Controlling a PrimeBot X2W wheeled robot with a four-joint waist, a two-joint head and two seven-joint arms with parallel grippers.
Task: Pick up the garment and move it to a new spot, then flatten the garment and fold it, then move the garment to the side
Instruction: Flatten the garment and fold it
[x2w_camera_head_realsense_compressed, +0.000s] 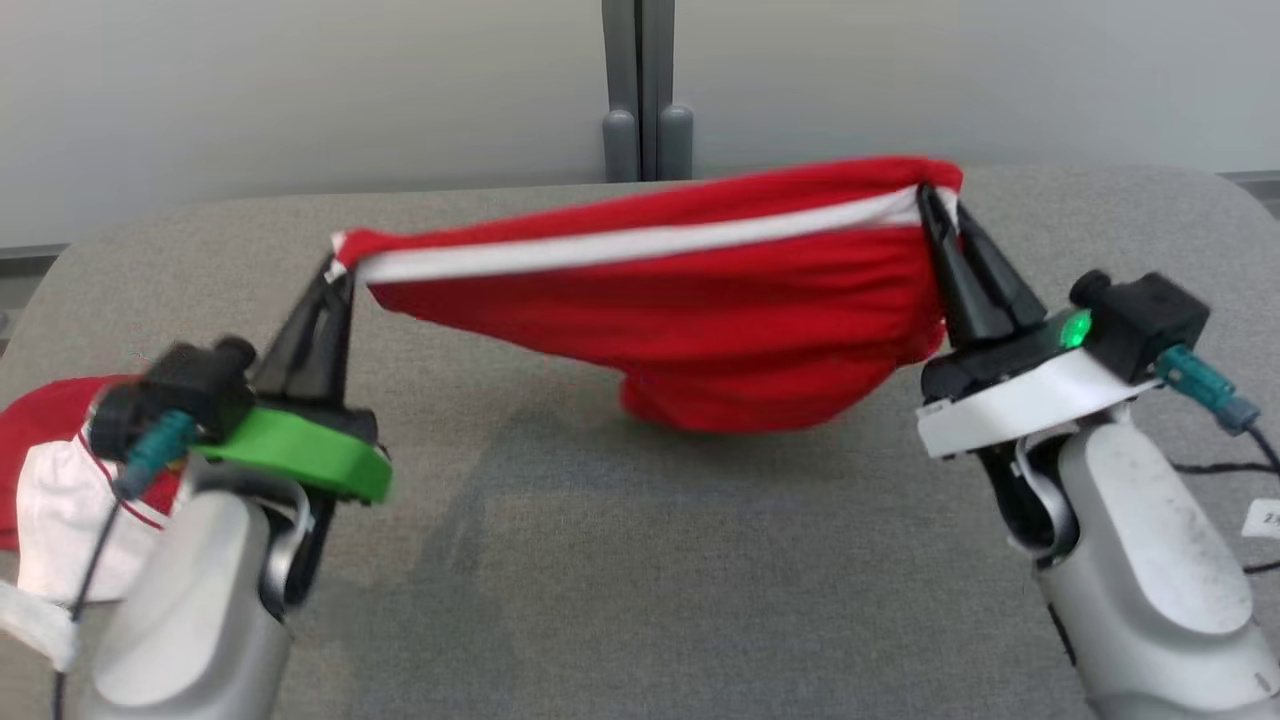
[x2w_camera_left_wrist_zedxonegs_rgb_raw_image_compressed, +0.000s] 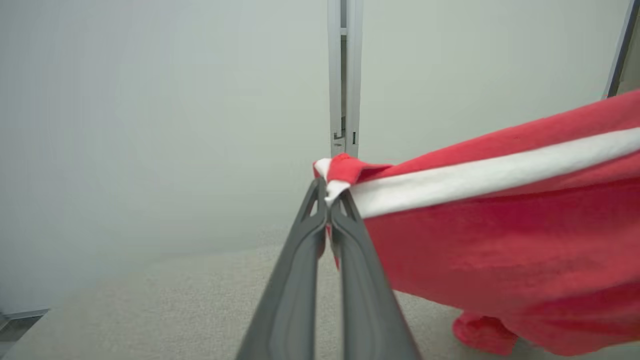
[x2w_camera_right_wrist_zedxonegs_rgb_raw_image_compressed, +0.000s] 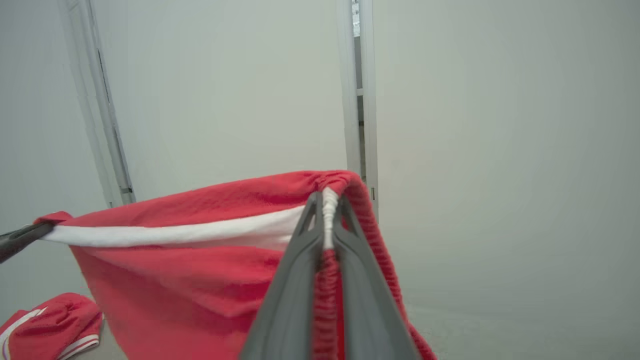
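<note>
A red garment (x2w_camera_head_realsense_compressed: 700, 310) with a white stripe hangs stretched in the air between my two grippers, its lowest fold touching the grey table (x2w_camera_head_realsense_compressed: 620, 560). My left gripper (x2w_camera_head_realsense_compressed: 338, 262) is shut on the garment's left corner; the left wrist view shows the gripper (x2w_camera_left_wrist_zedxonegs_rgb_raw_image_compressed: 328, 192) pinching the red and white edge of the garment (x2w_camera_left_wrist_zedxonegs_rgb_raw_image_compressed: 500, 240). My right gripper (x2w_camera_head_realsense_compressed: 935, 200) is shut on the garment's right corner at the gathered hem. In the right wrist view the gripper (x2w_camera_right_wrist_zedxonegs_rgb_raw_image_compressed: 327, 200) clamps that hem of the garment (x2w_camera_right_wrist_zedxonegs_rgb_raw_image_compressed: 200, 280), and the other arm's fingers (x2w_camera_right_wrist_zedxonegs_rgb_raw_image_compressed: 20, 237) hold the far end.
Another red and white garment (x2w_camera_head_realsense_compressed: 50, 470) lies at the table's left edge behind my left arm; the right wrist view shows this second garment (x2w_camera_right_wrist_zedxonegs_rgb_raw_image_compressed: 50, 325) too. A pale wall with a grey post (x2w_camera_head_realsense_compressed: 640, 90) stands behind the table. Cables (x2w_camera_head_realsense_compressed: 1215, 470) trail at the right.
</note>
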